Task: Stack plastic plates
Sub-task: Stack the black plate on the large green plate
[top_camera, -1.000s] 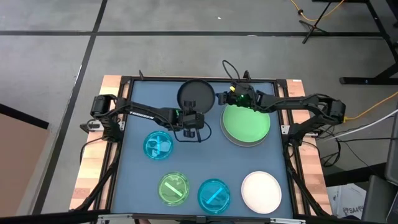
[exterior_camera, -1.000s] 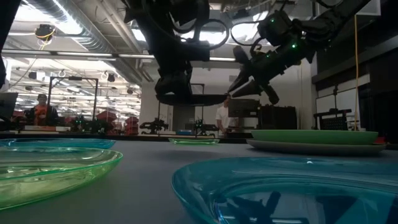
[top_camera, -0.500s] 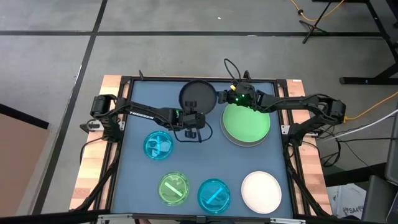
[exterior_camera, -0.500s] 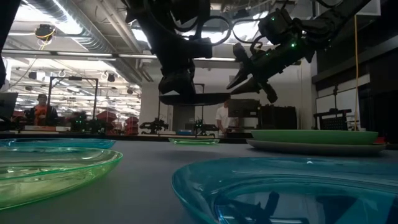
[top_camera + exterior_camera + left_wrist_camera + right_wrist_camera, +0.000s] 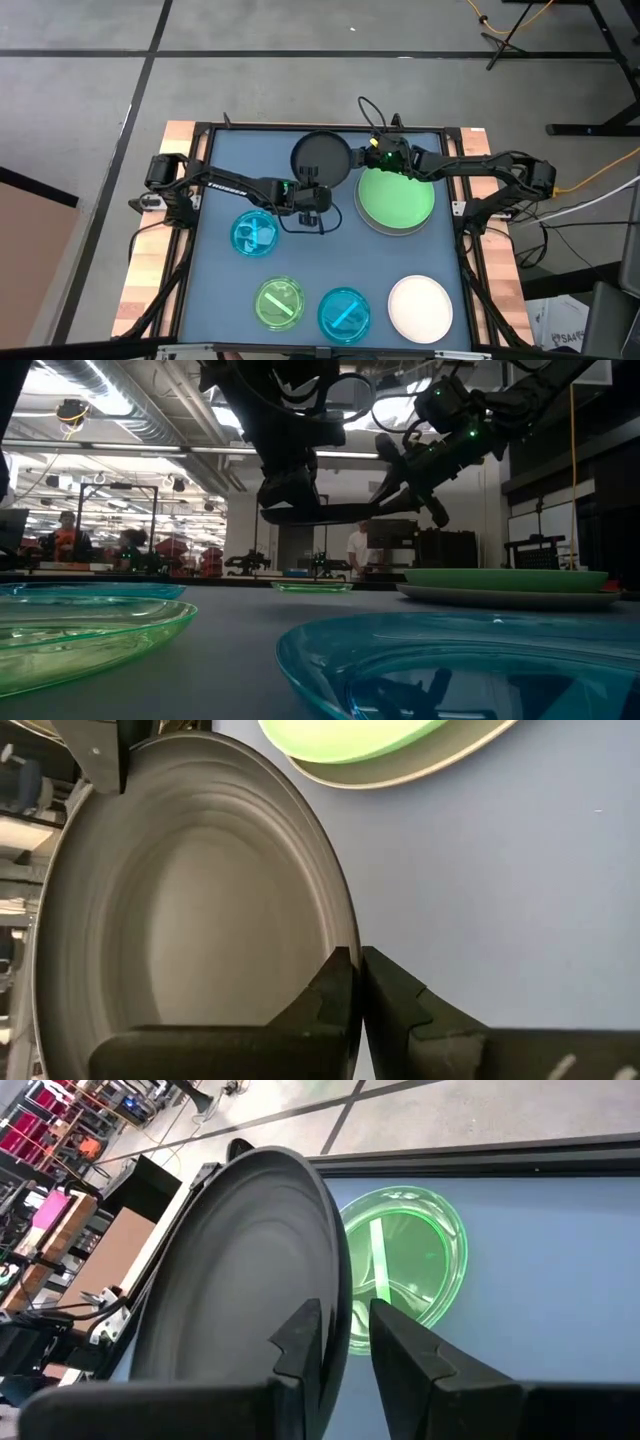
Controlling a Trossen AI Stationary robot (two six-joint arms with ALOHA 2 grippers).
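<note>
A small black plate hangs in the air over the table's far middle, roughly level in the low view. My left gripper is shut on its near rim. My right gripper stands open at the plate's right rim, one finger on each side of it. A translucent green plate lies on the table beneath. The light green plate rests on the grey plate to the right. My left gripper pinches the black plate's near rim between its two fingers, one finger on the upper face and one below. The fingers slant down from the table's near side. The plate is lifted clear and stays roughly level.
On the blue mat lie a translucent blue plate at the left, a translucent green plate and another blue one near the front edge, and a white plate at the near right. People stand in the room beyond.
My left gripper has carried the black plate a little toward the table's right, bringing its right rim between my right gripper's fingers. The right arm has kept nearly still.
</note>
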